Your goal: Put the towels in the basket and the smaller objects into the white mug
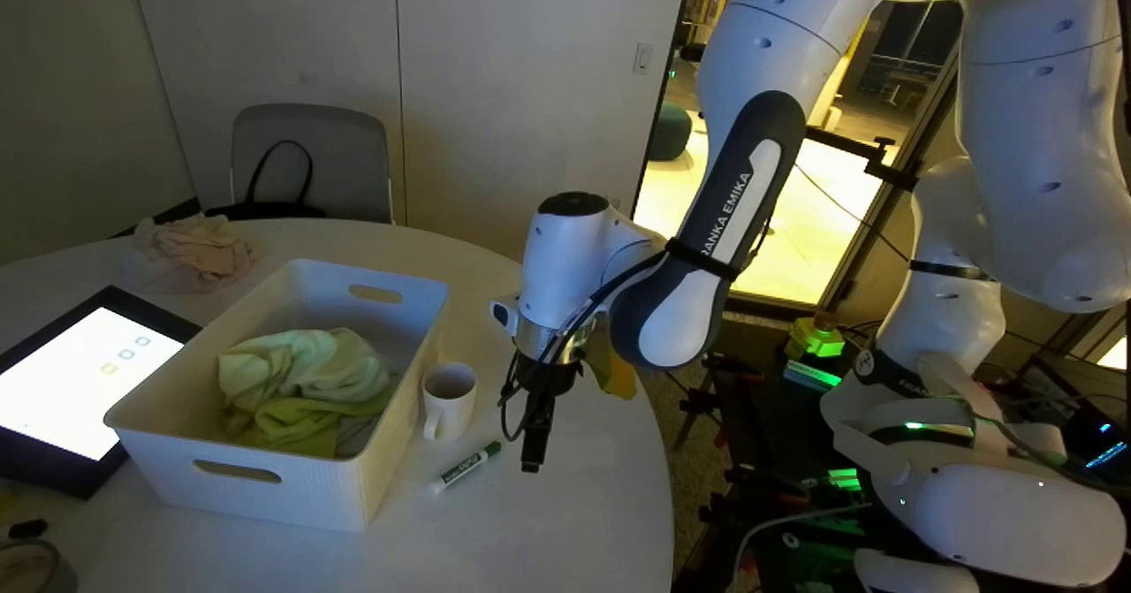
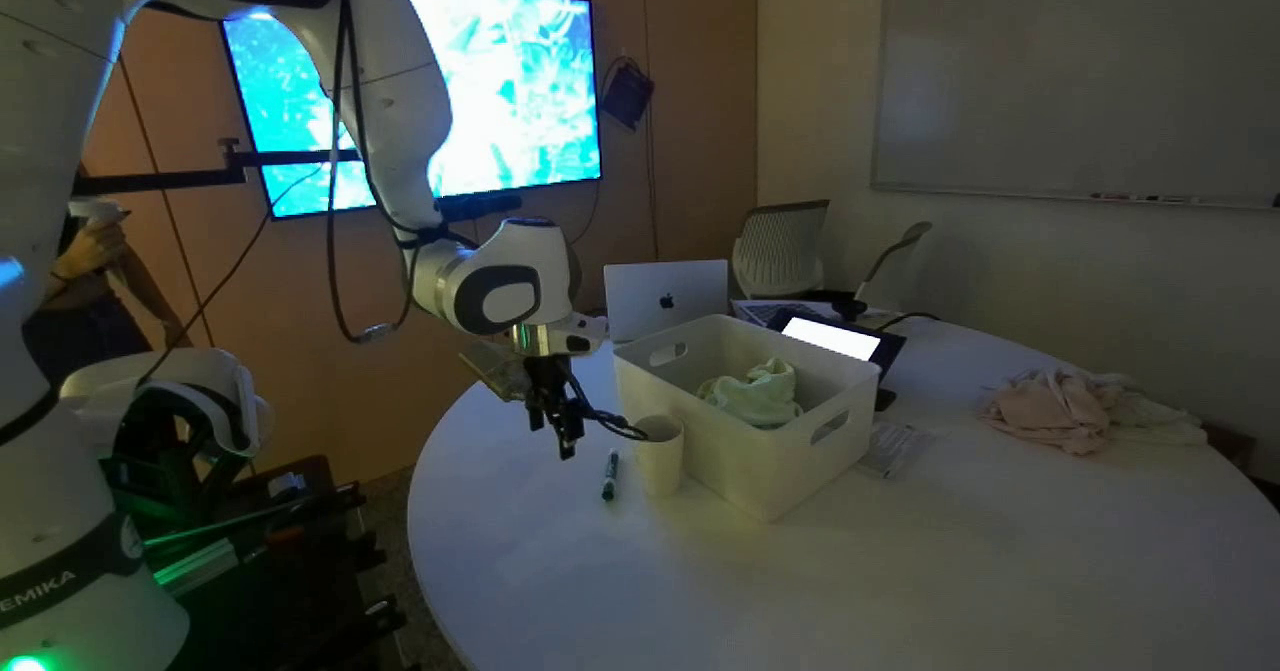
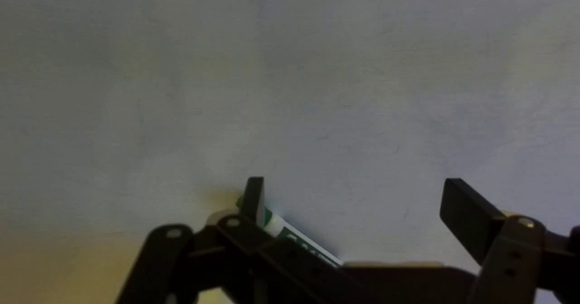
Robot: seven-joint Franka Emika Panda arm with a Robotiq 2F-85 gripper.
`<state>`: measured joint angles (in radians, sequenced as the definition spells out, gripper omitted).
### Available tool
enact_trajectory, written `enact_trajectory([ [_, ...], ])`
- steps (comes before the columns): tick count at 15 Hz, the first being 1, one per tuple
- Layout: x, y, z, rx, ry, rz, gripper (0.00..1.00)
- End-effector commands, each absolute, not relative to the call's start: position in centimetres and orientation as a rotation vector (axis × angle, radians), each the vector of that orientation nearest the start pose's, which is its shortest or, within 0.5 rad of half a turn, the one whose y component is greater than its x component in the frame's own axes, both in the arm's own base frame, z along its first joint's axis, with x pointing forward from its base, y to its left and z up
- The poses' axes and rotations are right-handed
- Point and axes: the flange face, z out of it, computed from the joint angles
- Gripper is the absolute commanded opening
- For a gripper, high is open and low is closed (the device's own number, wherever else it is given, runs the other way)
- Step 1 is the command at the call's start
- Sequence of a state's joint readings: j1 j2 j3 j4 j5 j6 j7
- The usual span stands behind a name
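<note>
Marker point(image 1: 466, 467) prob next: flat on table point(image 1: 565, 531) near mug point(image 1: 454, 418), below gripper point(image 3: 355, 202) & off to one side. Should be light, stiff, hard to break; smooth barrel, so it may roll if nudged, slip if pinched off-center. Grab mid-barrel or a bit twd one end, jaws perp to its length (it runs diagonally in the wrist view, so some wrist rotation needed imo). End grip might help w/ tipping it into the mug. Jaws: spread wide, nothing btwn them. In the wrist view one finger point(image 3: 253, 197) overlaps the green end, but both exterior views show a gap, so no contact afaict. Towels point(image 1: 305, 368) bunched in tub point(image 1: 305, 500), itself just beside mug; look soft & floppy, any raised fold s/b fine as a hold if they need a re-grab.
</note>
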<state>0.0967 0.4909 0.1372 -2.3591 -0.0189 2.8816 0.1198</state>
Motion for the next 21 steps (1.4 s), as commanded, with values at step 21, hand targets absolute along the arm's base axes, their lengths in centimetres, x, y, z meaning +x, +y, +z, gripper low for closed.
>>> enact_trajectory([
  [21, 55.4, 12.8, 7.7, -2.965, -0.033, -0.15, 1.0],
])
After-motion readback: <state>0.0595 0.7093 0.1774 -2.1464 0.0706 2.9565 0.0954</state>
